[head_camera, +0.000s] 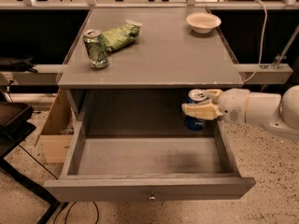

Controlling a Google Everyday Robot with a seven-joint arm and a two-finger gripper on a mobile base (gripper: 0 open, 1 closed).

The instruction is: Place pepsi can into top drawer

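the tool is clamped around the pepsi can, one finger across the can's front and the other tucked behind its silver top. the can stands upright in that grip. the arm reaches in from the right, so the tool sits just under the front edge of the surface and over the right rear part of the top drawer.

the drawer is pulled fully out below and to the left of the tool. its floor is bare and its front panel, with the knob, is the part nearest the camera. the pick-up looks done and the carry is nearly done too, since the can is already inside the drawer's outline. its base appears to hang a little above the floor, not resting on it, though the gap is hard to judge.

what seems left is to lower the can onto the floor, open the fingers and draw the arm back out clear of the right drawer wall.

up and to the left of the tool, a green can, a green bag and a bowl sit on the surface, well apart from it.
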